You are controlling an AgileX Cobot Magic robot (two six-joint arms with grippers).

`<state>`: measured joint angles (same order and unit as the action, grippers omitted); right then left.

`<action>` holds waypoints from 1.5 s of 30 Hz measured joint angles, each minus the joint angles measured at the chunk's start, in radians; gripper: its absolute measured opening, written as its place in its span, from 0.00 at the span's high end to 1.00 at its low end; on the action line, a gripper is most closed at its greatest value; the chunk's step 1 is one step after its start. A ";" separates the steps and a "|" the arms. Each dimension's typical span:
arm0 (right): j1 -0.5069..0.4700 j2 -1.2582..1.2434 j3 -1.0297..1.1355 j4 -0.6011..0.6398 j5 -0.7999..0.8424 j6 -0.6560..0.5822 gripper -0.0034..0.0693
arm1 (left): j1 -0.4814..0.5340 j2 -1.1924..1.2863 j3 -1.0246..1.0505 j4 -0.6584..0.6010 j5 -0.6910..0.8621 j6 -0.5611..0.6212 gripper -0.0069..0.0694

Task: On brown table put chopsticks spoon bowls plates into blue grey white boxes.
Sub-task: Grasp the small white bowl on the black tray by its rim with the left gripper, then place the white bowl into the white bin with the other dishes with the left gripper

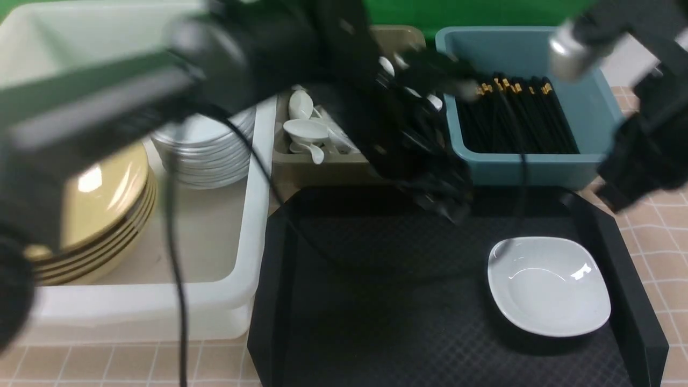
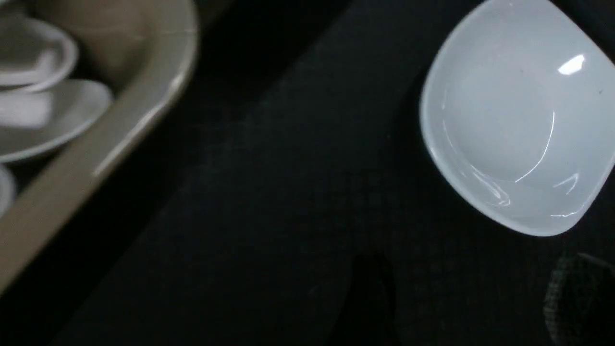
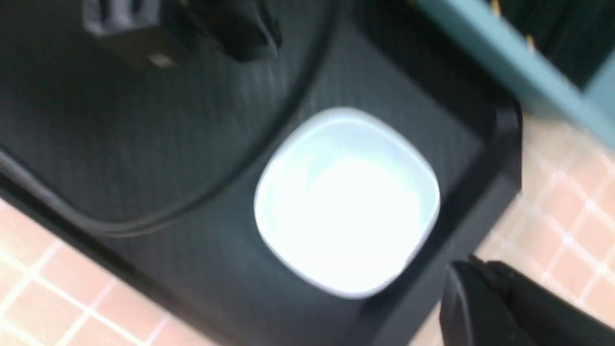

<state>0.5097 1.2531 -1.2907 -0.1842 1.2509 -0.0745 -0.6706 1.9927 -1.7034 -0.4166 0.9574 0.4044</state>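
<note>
A white square bowl (image 1: 548, 287) lies on the right of the black tray (image 1: 634, 301); it also shows in the left wrist view (image 2: 519, 115) and the right wrist view (image 3: 346, 202). My left gripper (image 1: 446, 207) hangs over the tray's far middle, open and empty (image 2: 471, 307), apart from the bowl. My right gripper (image 1: 615, 199) hovers by the tray's far right corner, its fingers together and empty (image 3: 473, 269). The blue box (image 1: 532, 169) holds black chopsticks (image 1: 516, 123). The grey box (image 1: 322, 169) holds white spoons (image 1: 306, 131).
The white box (image 1: 161, 301) at the left holds a stack of yellow plates (image 1: 102, 204) and a stack of white plates (image 1: 209, 156). The left arm's cable crosses the tray's far part. The table has a tan tiled surface (image 1: 666, 258).
</note>
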 joint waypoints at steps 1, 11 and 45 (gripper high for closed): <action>0.000 -0.017 0.013 -0.001 0.000 0.003 0.89 | -0.007 0.011 -0.002 0.000 -0.006 -0.001 0.33; 0.000 -0.192 0.201 -0.006 0.000 0.025 0.89 | -0.044 0.180 -0.015 -0.201 -0.282 0.021 0.28; 0.088 0.042 -0.088 0.201 -0.310 -0.194 0.89 | 0.510 -0.313 -0.053 -0.002 -0.001 0.072 0.90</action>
<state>0.5978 1.2951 -1.3788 0.0170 0.9404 -0.2685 -0.1608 1.6793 -1.7562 -0.4188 0.9567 0.4762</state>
